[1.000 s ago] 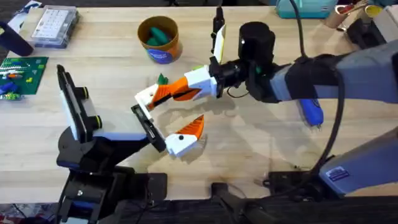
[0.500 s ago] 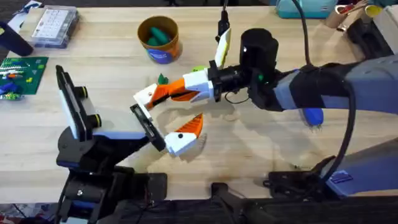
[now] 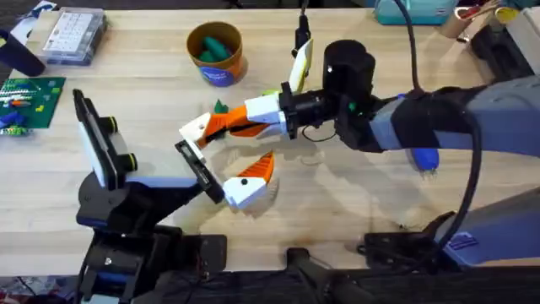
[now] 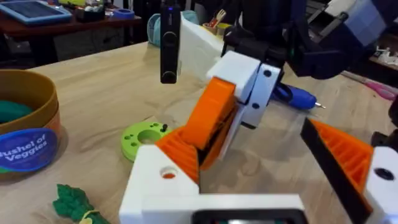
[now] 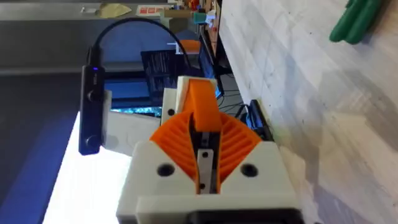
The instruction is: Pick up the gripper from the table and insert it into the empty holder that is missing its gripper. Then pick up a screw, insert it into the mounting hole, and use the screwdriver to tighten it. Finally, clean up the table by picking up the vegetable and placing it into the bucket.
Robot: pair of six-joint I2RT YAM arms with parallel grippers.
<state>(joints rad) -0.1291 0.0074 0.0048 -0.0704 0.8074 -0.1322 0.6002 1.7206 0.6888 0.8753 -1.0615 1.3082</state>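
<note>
Claws | right claw (image 3: 198, 133) lying clenched over tabletop (image 3: 337, 211); left claw (image 3: 224, 173) gaping released | vegetable (image 3: 220, 107) sitting near bucket (image 3: 216, 52)

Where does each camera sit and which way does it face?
Overhead: above the arm bases, looking down and forward at the wooden table; both arms show.
Left wrist: on the left arm, facing the right gripper; own left gripper open.
Right wrist: faces along the tabletop; the right gripper below.
Overhead and left wrist share the round yellow-orange cup with blue label.

The right pincer (image 3: 207, 128) and left pincer (image 3: 226, 176) crowd mid-table, blocking the vegetable (image 3: 220, 107) below the bucket (image 3: 216, 52).
</note>
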